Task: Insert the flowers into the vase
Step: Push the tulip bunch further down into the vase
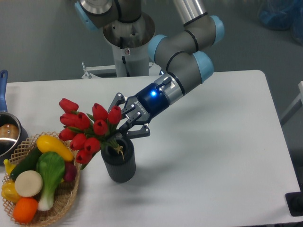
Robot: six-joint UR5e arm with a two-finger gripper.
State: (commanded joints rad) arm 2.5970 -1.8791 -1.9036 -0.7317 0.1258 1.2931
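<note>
Looking from one fixed view only, raised above the near edge of the white table (218,156) and tilting down toward the far side. Facing the arm's base (127,45) at the far centre. Standing at middling range, taking in most of the tabletop. Cropping the wicker basket (66,198) at near left and the pot (7,135) at the left edge.
</note>
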